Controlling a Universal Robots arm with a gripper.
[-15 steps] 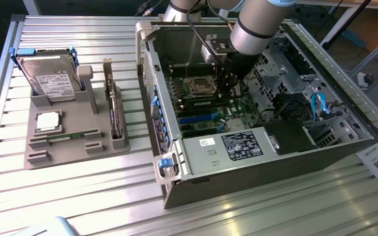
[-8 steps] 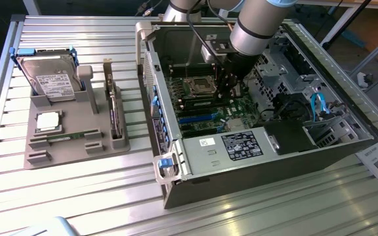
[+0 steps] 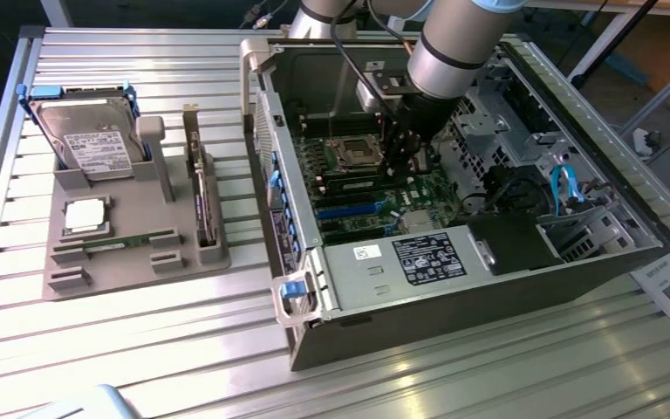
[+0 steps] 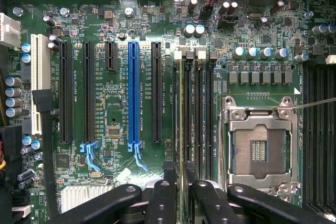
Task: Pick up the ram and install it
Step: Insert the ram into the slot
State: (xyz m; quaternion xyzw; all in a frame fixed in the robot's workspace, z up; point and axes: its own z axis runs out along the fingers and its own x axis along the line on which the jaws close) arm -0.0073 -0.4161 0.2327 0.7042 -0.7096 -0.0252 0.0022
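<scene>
The gripper hangs low inside an open computer case, its dark fingers a little apart, one on each side of the ram and not pinching it. The ram stands on edge in a memory slot on the green motherboard, just beside the empty silver CPU socket. A blue expansion slot lies beyond. Farther off, towards the exterior view's left, a grey tray on the slatted table holds a hard drive and a square CPU chip.
</scene>
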